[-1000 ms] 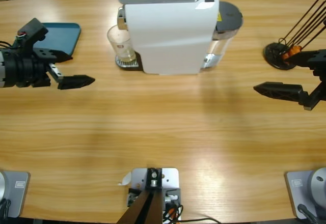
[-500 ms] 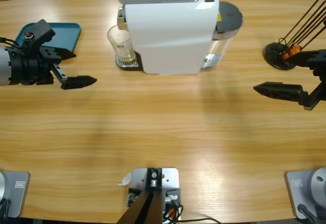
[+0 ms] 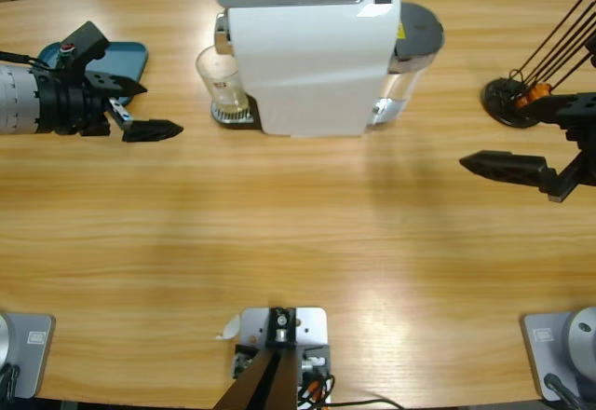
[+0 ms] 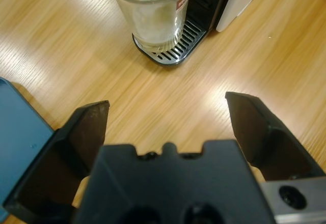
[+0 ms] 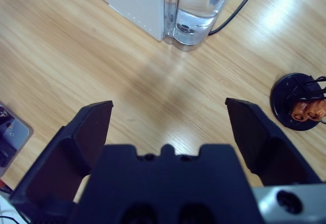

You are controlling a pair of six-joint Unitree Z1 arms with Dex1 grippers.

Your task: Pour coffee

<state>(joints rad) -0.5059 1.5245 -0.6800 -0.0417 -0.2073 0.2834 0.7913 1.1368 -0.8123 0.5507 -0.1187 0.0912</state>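
A clear glass (image 3: 221, 79) stands on the black drip tray (image 4: 175, 48) of the white coffee machine (image 3: 307, 56). A shallow layer of pale yellowish coffee (image 4: 155, 23) lies in its bottom. My left gripper (image 3: 160, 109) hovers open to the left of the glass, a short gap away, with nothing between its jaws. In the left wrist view this gripper (image 4: 168, 104) points at the glass (image 4: 153, 10). My right gripper (image 3: 498, 133) hangs open and holds nothing at the table's right side. In the right wrist view it (image 5: 168, 106) faces the machine's water tank (image 5: 196, 10).
A blue tray (image 3: 126, 61) lies beside the left arm, at the table's far left. A black round stand with thin rods (image 3: 512, 102) sits at the far right, close to the right gripper. A dark cable (image 5: 234, 10) runs behind the water tank.
The left arm has moved toward the far edge and slightly right, closing in on the glass. The right gripper has hardly shifted.
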